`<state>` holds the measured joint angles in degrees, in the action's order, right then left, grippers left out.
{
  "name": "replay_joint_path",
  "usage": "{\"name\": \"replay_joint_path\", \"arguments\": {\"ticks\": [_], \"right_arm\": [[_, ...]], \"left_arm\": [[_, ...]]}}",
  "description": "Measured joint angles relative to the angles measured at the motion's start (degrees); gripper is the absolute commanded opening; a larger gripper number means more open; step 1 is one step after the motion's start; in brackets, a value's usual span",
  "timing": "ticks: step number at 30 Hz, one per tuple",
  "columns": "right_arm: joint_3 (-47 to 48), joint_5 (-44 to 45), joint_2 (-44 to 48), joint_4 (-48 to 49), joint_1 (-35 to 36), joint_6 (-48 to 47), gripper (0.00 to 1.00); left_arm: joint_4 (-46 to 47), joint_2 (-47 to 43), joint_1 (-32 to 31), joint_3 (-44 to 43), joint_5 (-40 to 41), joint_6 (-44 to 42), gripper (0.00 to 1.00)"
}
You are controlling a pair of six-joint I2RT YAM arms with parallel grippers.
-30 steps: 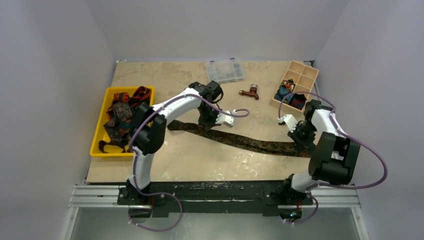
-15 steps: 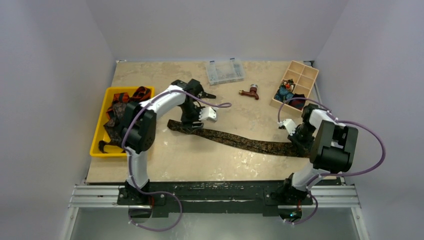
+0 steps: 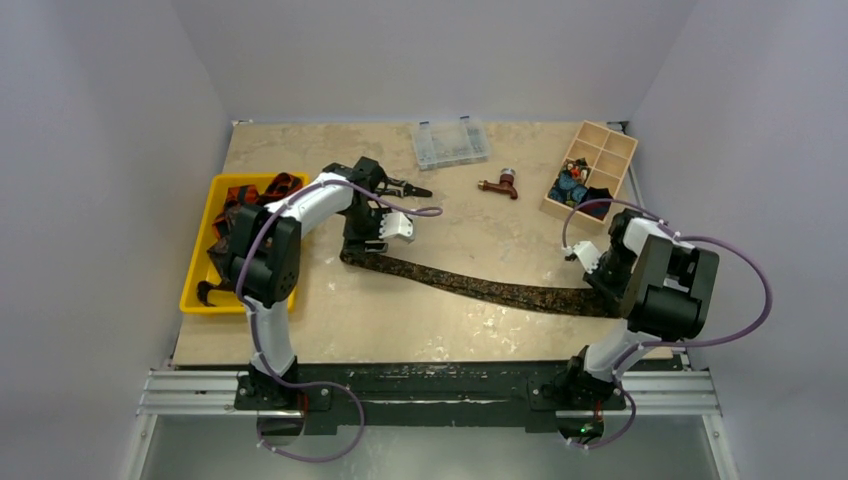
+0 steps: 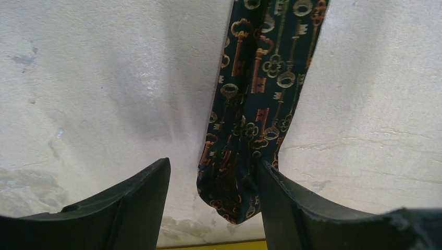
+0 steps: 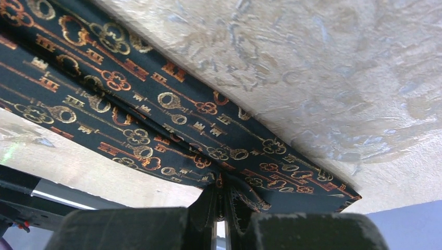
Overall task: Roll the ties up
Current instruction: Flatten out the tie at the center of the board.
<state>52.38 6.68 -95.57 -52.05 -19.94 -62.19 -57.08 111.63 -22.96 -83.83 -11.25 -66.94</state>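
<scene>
One dark tie (image 3: pixel 480 287) with gold and orange keys lies stretched across the table from left to right. My left gripper (image 3: pixel 361 245) stands open over its narrow left end. In the left wrist view that tie end (image 4: pixel 250 130) lies on the table between the jaws of the left gripper (image 4: pixel 213 169), against the right finger (image 4: pixel 292 208). My right gripper (image 3: pixel 601 282) is shut on the wide right end. In the right wrist view the tie (image 5: pixel 156 120) is bunched into the right gripper (image 5: pixel 221 205). More ties (image 3: pixel 240 225) are heaped in a yellow tray (image 3: pixel 195 255).
A clear plastic box (image 3: pixel 450 142) stands at the back middle. A small brown tool (image 3: pixel 498 184) lies to its right. A wooden divided box (image 3: pixel 603 150) with cloth in some compartments sits at the back right. The yellow tray is at the table's left edge.
My left gripper has opened and moved left along the tie to its narrow end. The right gripper has shifted slightly right, and the tie now lies straighter.
</scene>
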Motion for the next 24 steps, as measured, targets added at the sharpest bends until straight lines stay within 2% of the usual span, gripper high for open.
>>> {"name": "replay_joint_path", "arguments": {"ticks": [11,18,20,22,23,24], "right_arm": [[4.5,5.3,-5.9,-1.1,-2.0,0.1,0.05],[12.2,9.9,-12.4,-0.4,-5.0,0.0,0.06],[14.6,10.7,-13.7,1.2,-5.7,-0.3,0.13],[15.9,10.9,-14.2,3.4,-6.2,-1.0,0.26],[16.6,10.7,-14.4,4.6,-6.6,-1.9,0.34],[17.1,10.5,-14.6,5.3,-6.8,-2.3,0.44]], "left_arm": [[-1.2,0.2,-0.9,1.9,-1.4,-1.6,0.57],[-6.0,-2.8,-5.3,1.0,-9.8,4.9,0.59],[-5.6,-3.6,-5.6,0.4,-13.0,8.4,0.62],[-3.8,-5.3,-5.6,0.5,-15.2,12.7,0.66],[-2.1,-6.6,-5.5,1.2,-16.1,15.1,0.87],[-0.2,-8.0,-5.5,2.0,-16.7,17.0,0.93]]}}
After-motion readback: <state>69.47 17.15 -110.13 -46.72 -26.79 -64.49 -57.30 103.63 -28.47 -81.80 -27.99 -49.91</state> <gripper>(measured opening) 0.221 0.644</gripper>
